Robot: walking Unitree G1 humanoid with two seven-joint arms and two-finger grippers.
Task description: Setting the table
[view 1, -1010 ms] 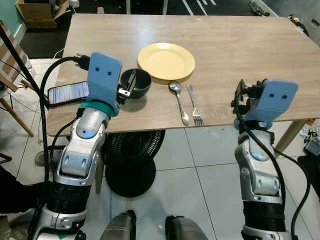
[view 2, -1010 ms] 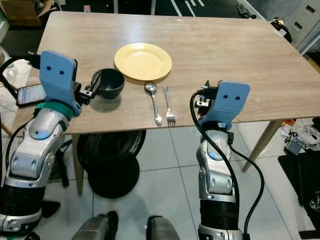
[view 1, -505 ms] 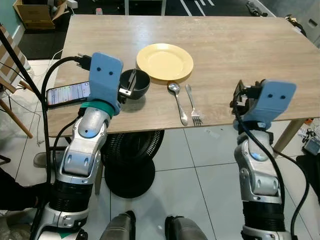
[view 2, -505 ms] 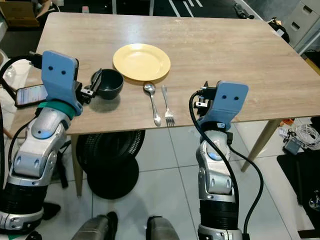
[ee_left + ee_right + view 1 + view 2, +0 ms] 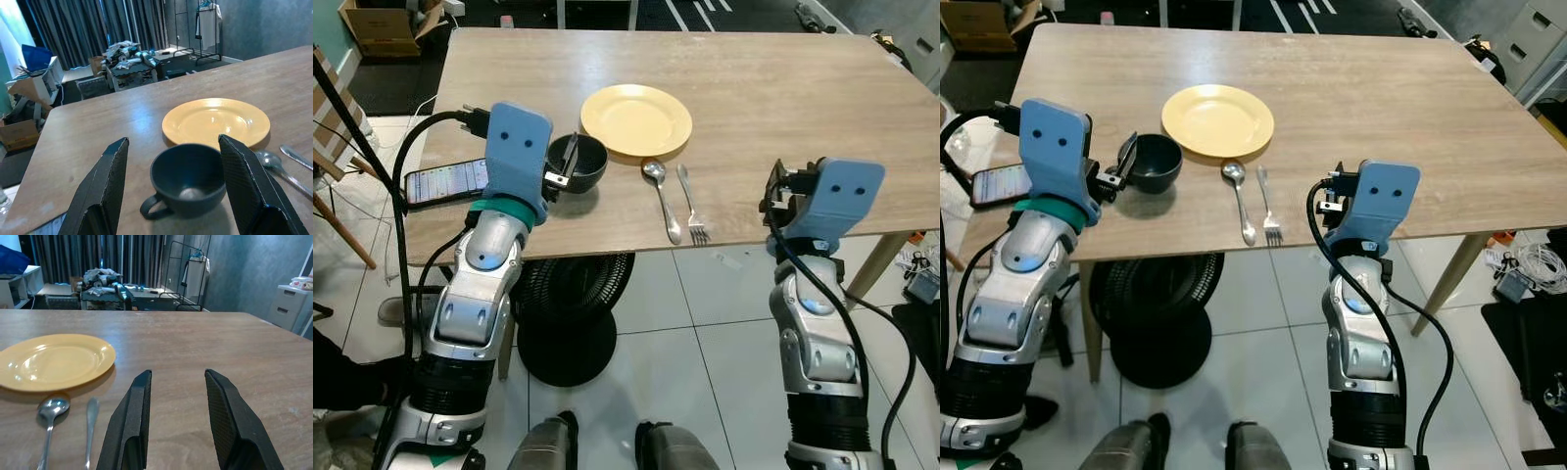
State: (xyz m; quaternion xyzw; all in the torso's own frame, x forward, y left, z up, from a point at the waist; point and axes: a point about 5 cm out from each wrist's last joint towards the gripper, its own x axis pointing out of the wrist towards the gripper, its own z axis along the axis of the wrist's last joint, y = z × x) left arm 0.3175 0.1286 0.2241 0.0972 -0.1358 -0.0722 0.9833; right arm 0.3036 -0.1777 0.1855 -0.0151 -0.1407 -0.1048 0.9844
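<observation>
A yellow plate [image 5: 636, 119] lies on the wooden table [image 5: 754, 88]. A dark cup [image 5: 579, 164] stands to its left near the front edge, its handle turned toward my left gripper [image 5: 564, 168]. That gripper is open, and in the left wrist view the cup [image 5: 188, 178] sits just ahead between the spread fingers [image 5: 110, 181]. A spoon [image 5: 663, 199] and a fork [image 5: 691, 204] lie side by side in front of the plate. My right gripper [image 5: 781, 194] is open and holds nothing, hovering at the front edge to the right of the fork [image 5: 89, 428].
A phone [image 5: 445, 181] lies on the table's front left corner with a black cable running past it. A black fan stands on the tiled floor under the table. A cardboard box [image 5: 382, 24] sits at the far left.
My right gripper has barely moved at the front edge. The left gripper stays at the cup, and nothing on the table has moved.
</observation>
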